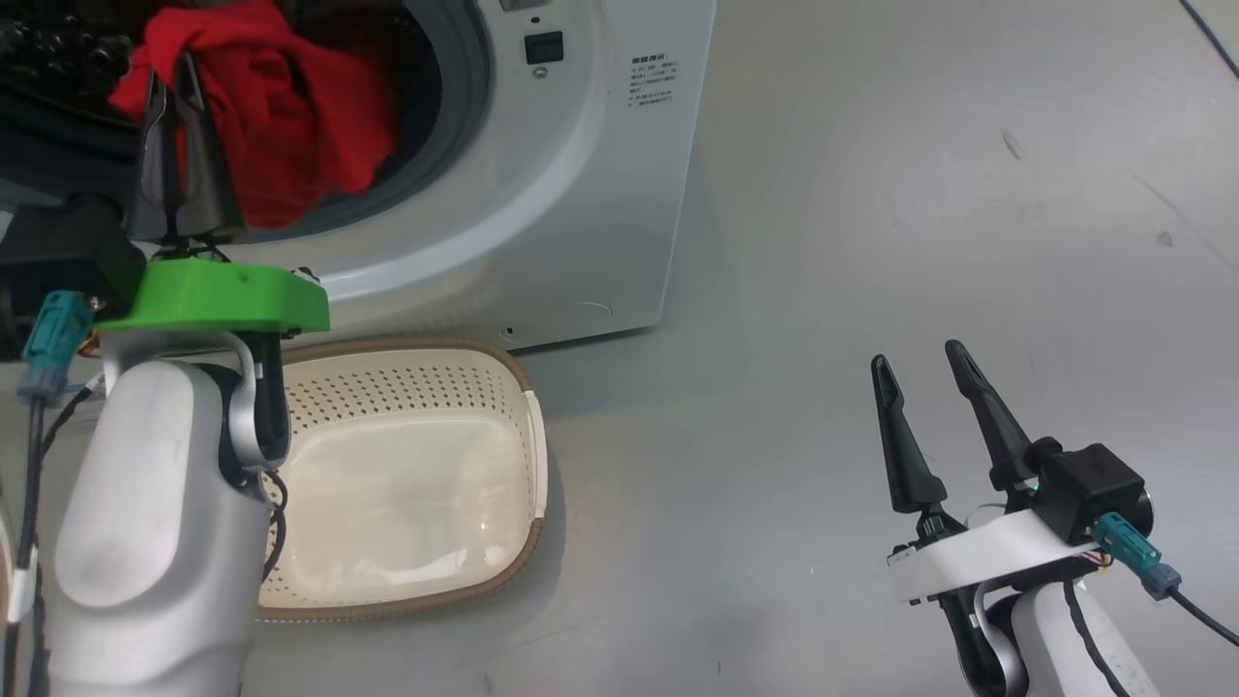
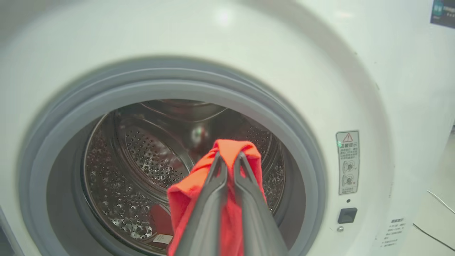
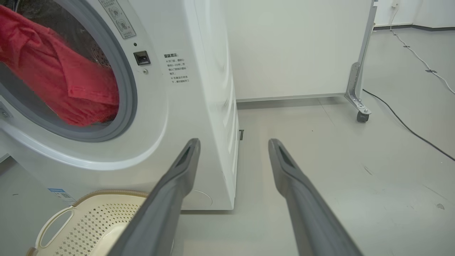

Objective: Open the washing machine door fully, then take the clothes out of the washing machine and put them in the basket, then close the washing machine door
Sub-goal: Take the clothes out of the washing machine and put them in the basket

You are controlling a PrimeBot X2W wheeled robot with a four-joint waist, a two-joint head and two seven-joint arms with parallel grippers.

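Observation:
The white washing machine (image 1: 581,194) stands open, its grey rubber ring (image 2: 177,81) framing the steel drum (image 2: 142,153). My left gripper (image 1: 172,82) is shut on the red clothes (image 1: 290,126), which hang from the drum mouth; the left wrist view shows the fingertips pinching a fold of the clothes (image 2: 231,149) in front of the opening. The red clothes (image 3: 64,81) drape over the ring's lower edge. Below the machine, the cream basket (image 1: 523,465) sits on the floor with nothing in it. My right gripper (image 1: 920,363) hangs open over the floor at the right. The door's dark edge (image 1: 48,58) shows at far left.
Grey floor (image 1: 920,194) spreads to the right of the machine. A white panel on a castor (image 3: 360,113) stands behind, with a black cable (image 3: 408,128) trailing across the floor. The basket's white handle (image 3: 53,227) faces my right gripper (image 3: 234,145).

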